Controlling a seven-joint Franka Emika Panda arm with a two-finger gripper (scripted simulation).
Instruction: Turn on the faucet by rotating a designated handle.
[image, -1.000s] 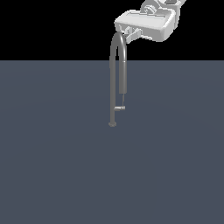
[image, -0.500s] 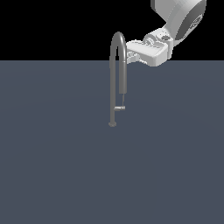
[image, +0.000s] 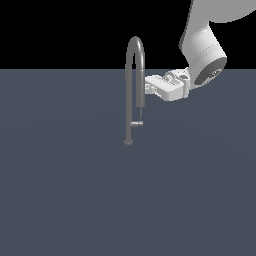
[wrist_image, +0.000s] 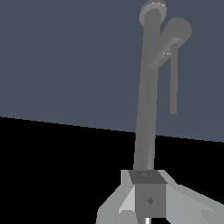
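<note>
The faucet (image: 131, 90) is a thin grey gooseneck pipe standing on a small round base. Its arch ends in a thicker spray head (image: 140, 92). The short handle (image: 136, 123) juts out low on the pipe, just under the spray head. My gripper (image: 148, 86) comes in level from the exterior view's right, with its fingertips next to the spray head and well above the handle. In the wrist view the fingers (wrist_image: 148, 194) appear pressed together, holding nothing. The pipe (wrist_image: 146, 122) runs away from them towards the base (wrist_image: 153, 9). A stubby cylinder (wrist_image: 176, 30) that looks like the handle sticks out beside the base.
The faucet stands on a flat dark grey surface (image: 65, 190). The white arm (image: 202, 50) reaches down from the exterior view's upper right.
The gripper has come down from above the arch and moved to the exterior view's left, ending beside the spray head. The faucet and handle have not moved.
</note>
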